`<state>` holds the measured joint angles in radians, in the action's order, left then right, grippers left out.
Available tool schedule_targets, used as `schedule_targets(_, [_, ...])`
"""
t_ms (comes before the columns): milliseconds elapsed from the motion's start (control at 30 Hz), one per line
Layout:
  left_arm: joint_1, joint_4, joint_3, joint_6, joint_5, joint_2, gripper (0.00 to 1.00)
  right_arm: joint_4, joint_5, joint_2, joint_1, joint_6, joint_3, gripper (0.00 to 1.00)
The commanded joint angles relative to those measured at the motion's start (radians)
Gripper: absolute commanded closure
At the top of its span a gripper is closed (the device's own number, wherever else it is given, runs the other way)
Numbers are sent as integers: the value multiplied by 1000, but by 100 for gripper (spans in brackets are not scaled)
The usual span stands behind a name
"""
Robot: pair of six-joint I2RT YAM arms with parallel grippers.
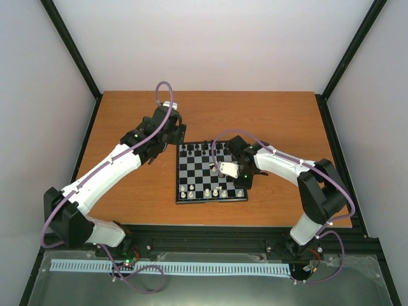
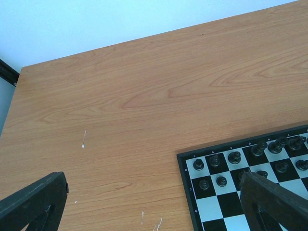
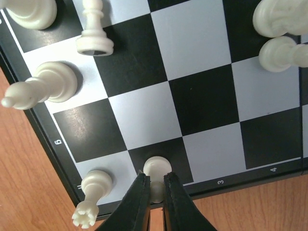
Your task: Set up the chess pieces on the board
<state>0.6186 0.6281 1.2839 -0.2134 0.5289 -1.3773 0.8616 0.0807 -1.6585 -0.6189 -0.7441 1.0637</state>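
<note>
Between the jaws of the right gripper (image 3: pixel 155 179) a cream-white piece (image 3: pixel 156 168) is pinched, the jaws being drawn almost together on it; the piece is seen on a black square at the edge of the board (image 3: pixel 202 96) directly beneath them; other cream-white chessmen (image 3: pixel 50 84) are stood beyond the jaws and to either side; the left gripper (image 2: pixel 153 192) is spread wide and nothing is held; black chessmen (image 2: pixel 234 157) are ranked just ahead of one of its fingers (image 2: pixel 269 202).

Wood table (image 1: pixel 274 121) w/ pale scuffs (image 2: pixel 84 139); white slotted strip (image 1: pixel 191 268) at near edge; black frame posts (image 1: pixel 73 48).
</note>
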Motion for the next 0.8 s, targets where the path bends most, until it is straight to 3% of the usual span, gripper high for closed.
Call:
schedule_targets(0, [0,5,24,3,-12,-5,0,53,6,-12,-12,2,15,92])
schedule_targets(333, [-1,14,29,5,-42,-11,0,55,15,-13,-11,25,71,73])
schedule_targets(767, [0,15,31,13,-66,-14,0,16,193,-60,-40,-29,185,68])
